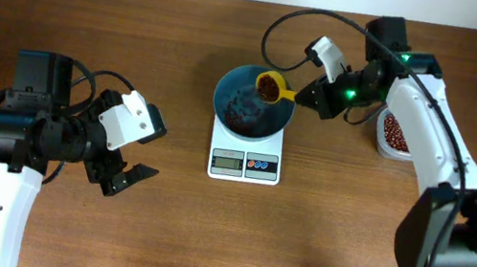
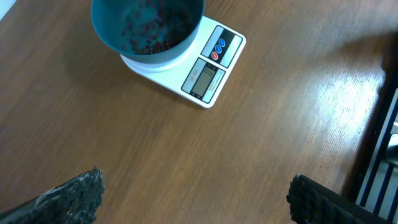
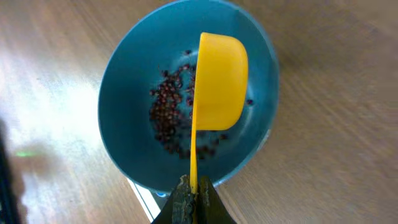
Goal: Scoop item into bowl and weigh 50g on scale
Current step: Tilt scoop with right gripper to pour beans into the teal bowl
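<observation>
right gripper (image 3: 191, 202): nearest the lens, jaws pinched tight on the thin edge of the scoop's handle.
scoop (image 3: 219, 81): yellow, reaching out from my right fingertips over the bowl; from overhead its cup shows a load of beans inside.
bowl (image 3: 124, 93): teal, round, sitting on the scale, directly under the scoop.
beans (image 3: 165, 115): a thin scatter of dark red-brown grains on the bowl's floor, more in the scoop, more in the tub.
scale (image 1: 244, 162): white, square, mid-table; its display and its red and blue buttons face the front edge. i cannot read the display.
tub (image 1: 396, 133): clear, to the right of the bowl, partly hidden by my right arm, with beans in it.
left gripper (image 1: 120, 172): jaws spread wide, holding nothing, over bare table well to the left of the scale.
left fingers (image 2: 74, 196): dark tips at the two lower corners of my left wrist view, far apart, with wood between them.
table (image 2: 261, 143): brown wood grain.
</observation>
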Tool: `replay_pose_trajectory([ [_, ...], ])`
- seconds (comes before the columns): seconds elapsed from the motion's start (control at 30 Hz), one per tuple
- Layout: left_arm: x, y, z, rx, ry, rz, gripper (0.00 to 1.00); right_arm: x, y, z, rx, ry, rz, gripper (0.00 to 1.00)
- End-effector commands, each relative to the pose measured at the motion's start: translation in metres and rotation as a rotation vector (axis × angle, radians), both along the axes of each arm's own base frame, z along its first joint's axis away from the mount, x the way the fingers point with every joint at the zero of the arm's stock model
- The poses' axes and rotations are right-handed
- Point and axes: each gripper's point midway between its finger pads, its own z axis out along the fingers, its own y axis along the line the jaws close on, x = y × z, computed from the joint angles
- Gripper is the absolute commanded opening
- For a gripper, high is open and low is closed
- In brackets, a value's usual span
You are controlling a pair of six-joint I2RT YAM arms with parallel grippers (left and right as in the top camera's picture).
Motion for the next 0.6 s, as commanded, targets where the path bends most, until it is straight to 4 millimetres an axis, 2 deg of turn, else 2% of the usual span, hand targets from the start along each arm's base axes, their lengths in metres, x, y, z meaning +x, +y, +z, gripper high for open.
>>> replay_pose_trajectory([
  [0.0, 0.0, -0.002, 0.007, -0.024, -0.009, 0.006, 0.99, -0.002, 0.008, 0.035, -0.044, -0.116, 0.026, 0.04],
  [0.27, 0.0, -0.002, 0.007, -0.024, -0.009, 0.006, 0.99, -0.01, 0.018, 0.029, -0.105, -0.107, 0.046, 0.04],
  [0.57, 0.0, -0.002, 0.007, -0.024, -0.009, 0.006, 0.99, -0.017, 0.015, 0.026, -0.115, -0.059, 0.025, 0.04],
])
